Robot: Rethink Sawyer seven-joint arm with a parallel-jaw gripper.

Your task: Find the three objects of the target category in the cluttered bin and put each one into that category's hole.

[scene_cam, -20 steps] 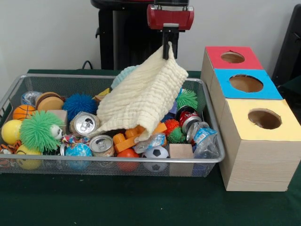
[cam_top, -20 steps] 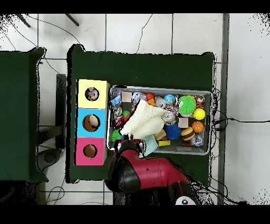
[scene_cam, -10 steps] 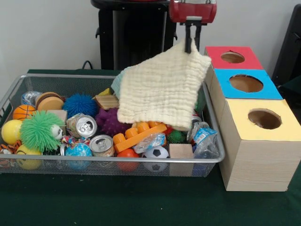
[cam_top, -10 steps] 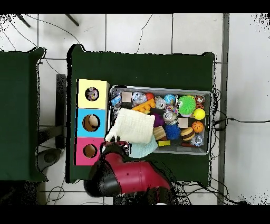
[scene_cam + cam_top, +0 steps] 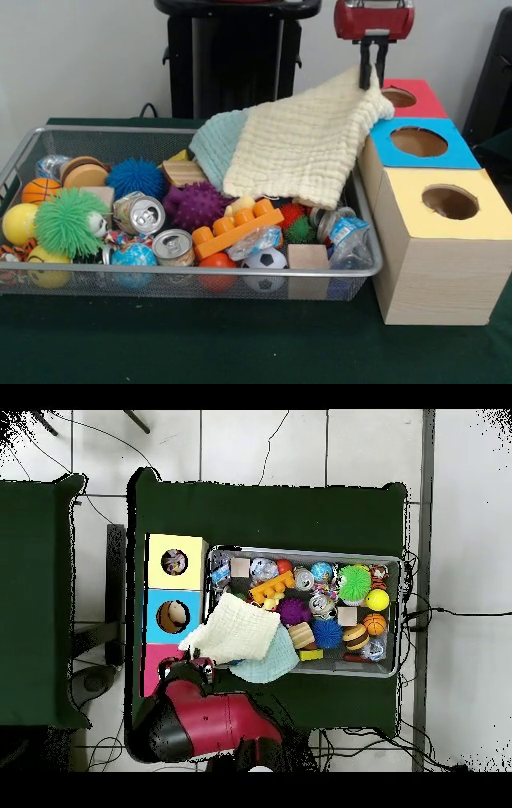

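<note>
Since the earlier frame the gripper [image 5: 369,78] has carried the pale yellow waffle-weave cloth [image 5: 302,148] rightward, over the red-topped wooden box [image 5: 416,100]. The dark green table cover [image 5: 200,340] bears a wire mesh bin [image 5: 192,272] before a white wall [image 5: 80,56]. The gripper points down at a slight tilt, pinching the cloth's corner.

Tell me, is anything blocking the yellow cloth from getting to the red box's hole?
Nothing visible blocks it. The gripper holds the yellow cloth by one corner, right beside the red box. Its hole is open, though the cloth's hanging end drapes over the bin's edge.
</note>
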